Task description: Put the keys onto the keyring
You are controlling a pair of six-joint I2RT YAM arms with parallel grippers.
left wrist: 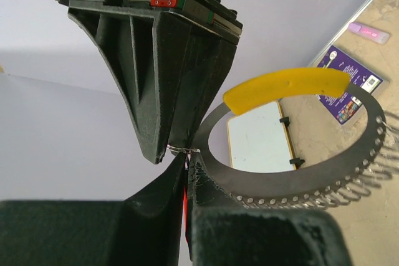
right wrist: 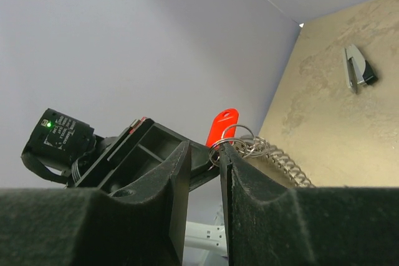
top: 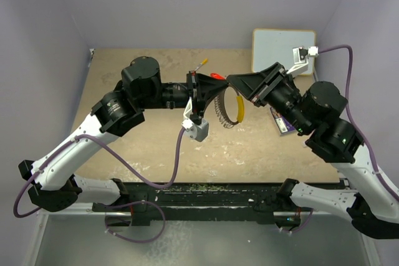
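Observation:
My left gripper (top: 206,91) is raised over the table and shut (left wrist: 187,157), with a red sliver of the keys' tag (left wrist: 184,204) between its pads. The keys' red tag (top: 217,76) and small silver split rings (right wrist: 240,141) stick out at the tip of one finger of my right gripper (right wrist: 206,147). My right gripper (top: 232,80) meets the left tip to tip, with a narrow gap between its jaws. The keyring (top: 240,109), with a yellow arc (left wrist: 287,85) and silver pieces (right wrist: 283,163), hangs upright at the fingertips (left wrist: 299,182). I cannot tell what carries it.
A white board (top: 282,51) lies at the back right. A purple card (top: 282,119) lies under the right arm. A yellow-tipped marker (top: 201,65) lies behind the grippers. A grey-black stapler-like tool (right wrist: 355,70) lies on the tan table. Lilac walls enclose three sides.

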